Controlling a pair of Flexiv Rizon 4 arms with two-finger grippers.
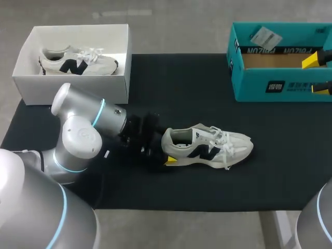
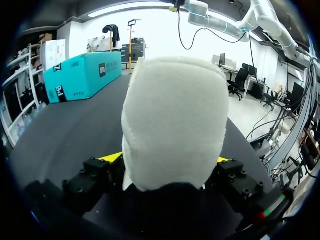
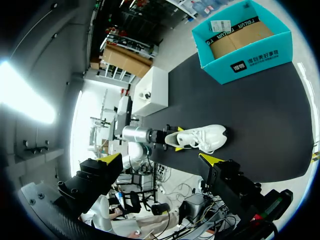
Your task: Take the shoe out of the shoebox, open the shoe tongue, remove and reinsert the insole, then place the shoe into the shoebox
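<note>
Left claw [image 2: 166,159]: closed on the heel of the shoe [image 1: 207,148]. One yellow tip presses against each side of the heel, so the fingers stand only as wide as the heel.
Right claw [image 3: 160,159]: spread wide with nothing between the fingers, held high above the mat [image 1: 181,88]. In the head view its yellow tips show over the shoebox [image 1: 249,83].
Shoe: white with a dark side mark, standing on its sole on the mat. The heel sits between the left claw's fingers and the toe points straight ahead of that claw, away from its arm. It lies far ahead of the right claw and well apart from it.
Laces: loose over the tongue, ahead of the left claw's grip.
Shoebox: teal and open-topped, with a brown floor. It is ahead of the left claw and off to one side, well apart from the shoe.
White box [image 1: 67,85]: behind the left claw, near that arm's elbow. It holds a second shoe [image 1: 78,62].
</note>
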